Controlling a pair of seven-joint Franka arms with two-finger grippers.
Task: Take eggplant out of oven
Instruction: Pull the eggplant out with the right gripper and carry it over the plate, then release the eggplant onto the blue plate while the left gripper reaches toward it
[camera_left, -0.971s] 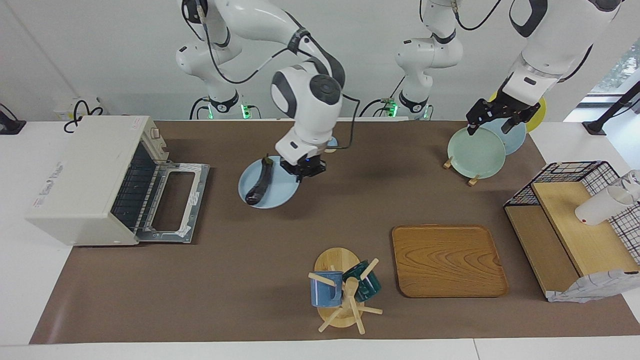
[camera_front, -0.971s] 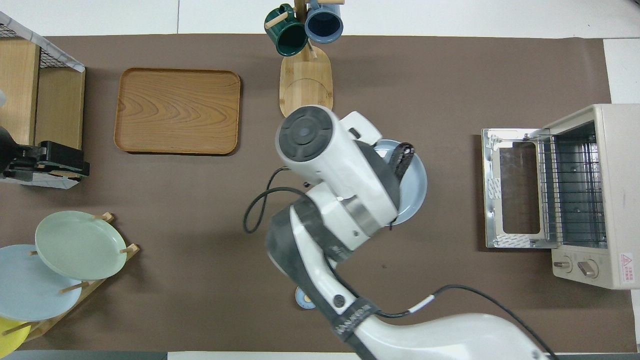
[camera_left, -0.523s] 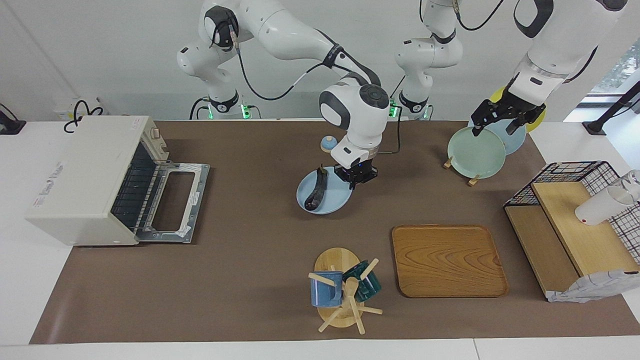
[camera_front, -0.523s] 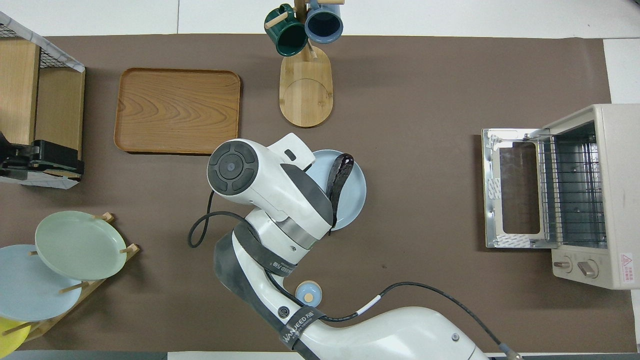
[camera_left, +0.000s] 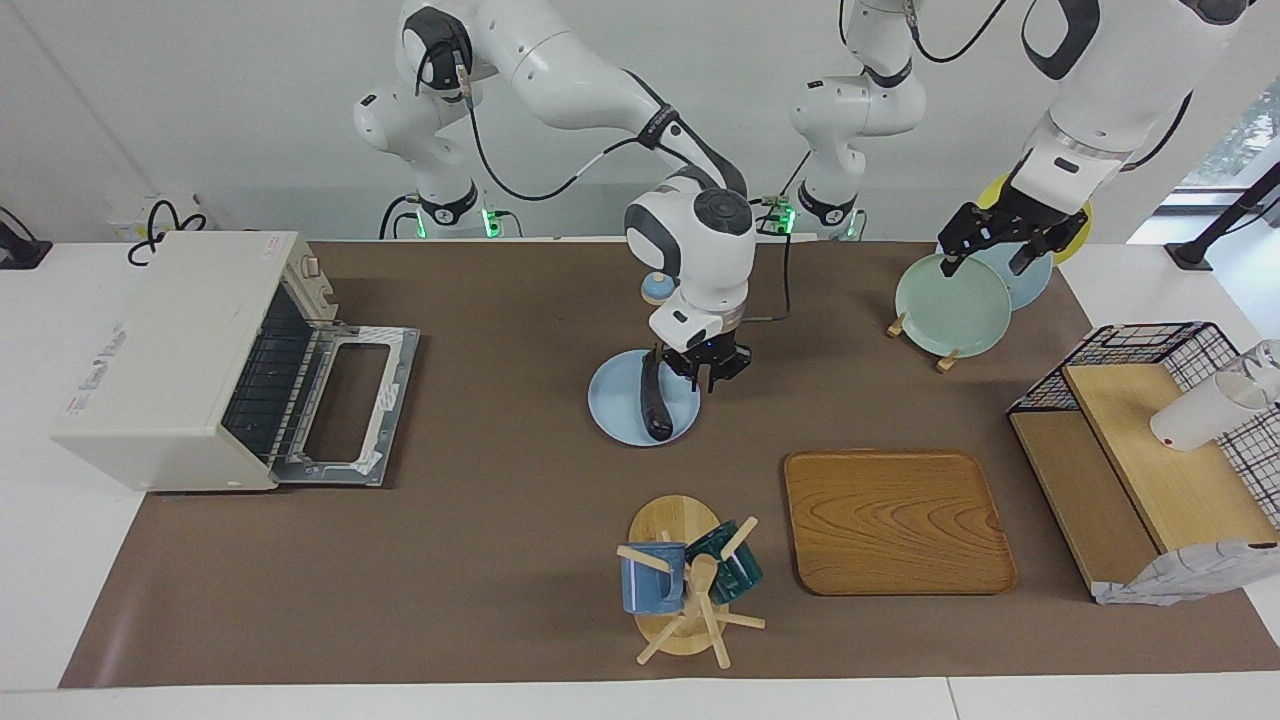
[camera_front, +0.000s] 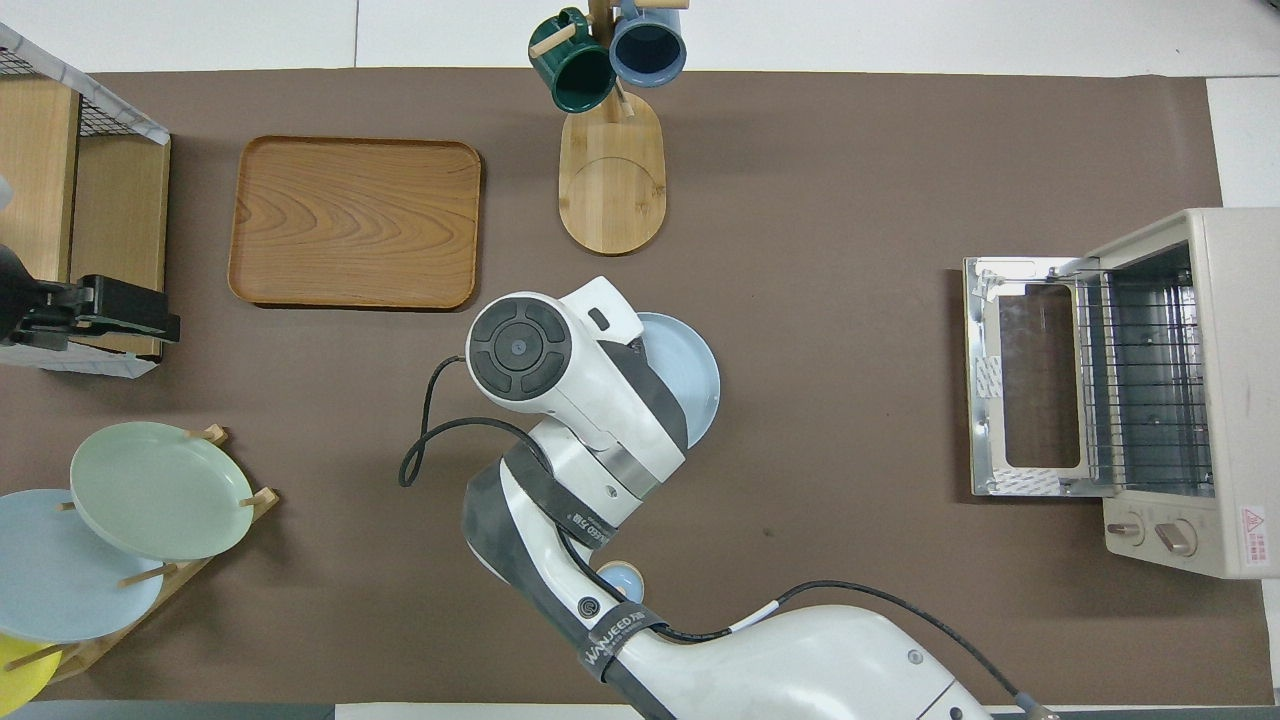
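Note:
The dark purple eggplant (camera_left: 654, 402) lies on a light blue plate (camera_left: 618, 412) in the middle of the brown mat, well away from the oven (camera_left: 170, 350). The oven stands at the right arm's end of the table with its door (camera_left: 345, 405) folded down and its wire rack bare. My right gripper (camera_left: 705, 378) hangs low at the plate's rim, on the side toward the left arm's end. In the overhead view the right arm covers the eggplant, and only part of the plate (camera_front: 698, 368) shows. My left gripper (camera_left: 985, 255) waits open near the plate rack.
A wooden tray (camera_left: 895, 520) and a mug tree (camera_left: 685, 585) lie farther from the robots than the plate. A plate rack (camera_left: 950, 305) and a wire rack with wooden shelves (camera_left: 1140, 440) stand toward the left arm's end. A small blue knob (camera_left: 655, 288) sits near the robots.
The right gripper carried the plate with the eggplant away from the oven to mid-table. The eggplant has turned on the plate. The left arm barely moved.

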